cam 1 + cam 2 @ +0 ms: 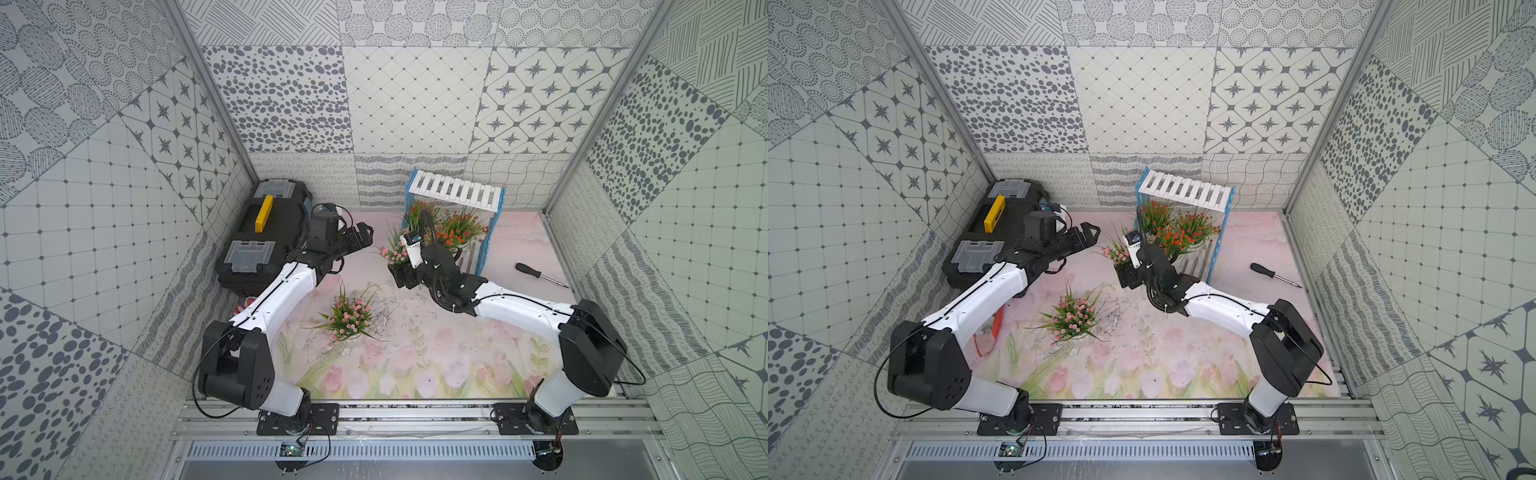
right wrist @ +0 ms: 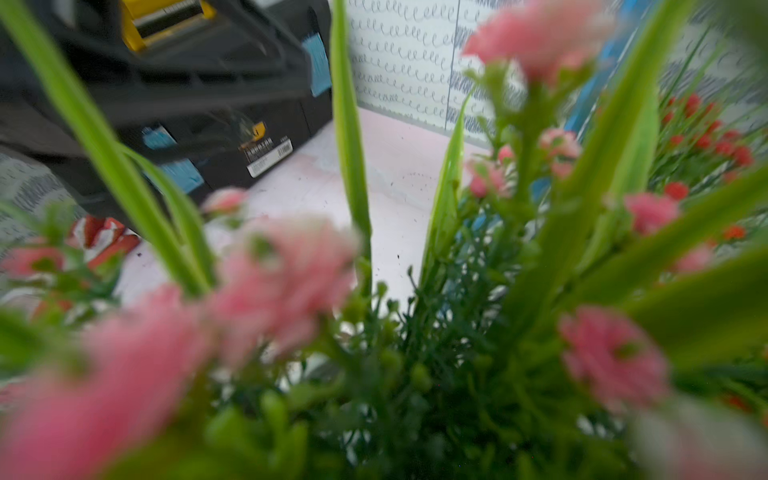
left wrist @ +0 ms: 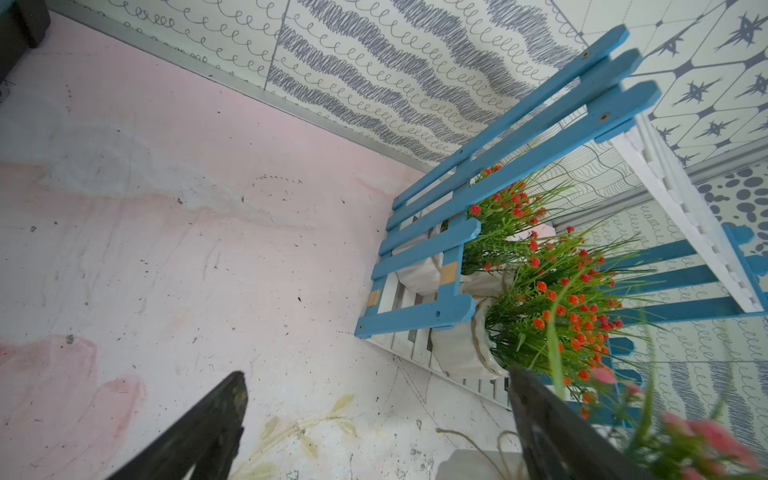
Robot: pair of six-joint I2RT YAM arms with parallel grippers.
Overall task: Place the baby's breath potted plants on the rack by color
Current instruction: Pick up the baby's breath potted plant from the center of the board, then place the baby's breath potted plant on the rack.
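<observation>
**A:** The right gripper (image 1: 399, 277) is at a pink plant (image 1: 394, 254), just beside the front corner of the rack (image 1: 453, 192). Foliage hides the jaws, so I can't tell whether they've gripped.

**B:** It looks light, with floppy leaves. I'd take the stiff white pot low down, never the stems, since it could tip.

**A:** Orange-red plants (image 1: 457, 230) crowd the lower tier. The other pink plant (image 1: 349, 319) stands mid-table. The left gripper (image 1: 363, 236) hangs spread wide, empty.

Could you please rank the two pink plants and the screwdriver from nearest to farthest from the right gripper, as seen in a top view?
1. Rear pink plant: directly at the right gripper.
2. Front pink plant: mid-table, toward the robot's left.
3. Screwdriver: far out on the robot's right.
</observation>
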